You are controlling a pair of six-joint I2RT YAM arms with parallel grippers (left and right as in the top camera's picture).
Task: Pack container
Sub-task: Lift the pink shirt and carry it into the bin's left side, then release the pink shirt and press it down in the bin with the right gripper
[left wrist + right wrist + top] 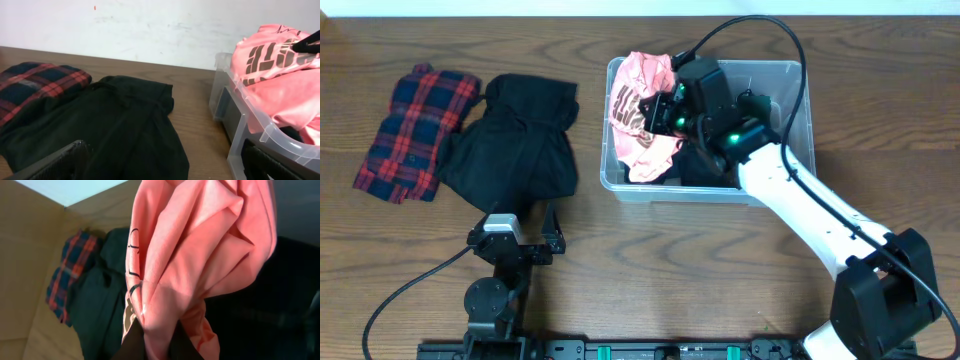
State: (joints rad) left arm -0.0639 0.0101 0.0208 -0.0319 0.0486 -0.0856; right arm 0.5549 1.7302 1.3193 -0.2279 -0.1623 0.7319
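Gripper of the right arm (660, 112) clamps a pink shirt (645, 152) in the container (670, 192), where loose folds could slip over the left rim on release.

Pink garment (280, 80), lying in container (606, 150): black block print (267, 56) across the fabric, heavy capitals, broken by folds, letters not legible. Overhead view: the print shows only as separate dark block shapes. Right wrist view: curved black strokes at a fold, unreadable. No other text readable.
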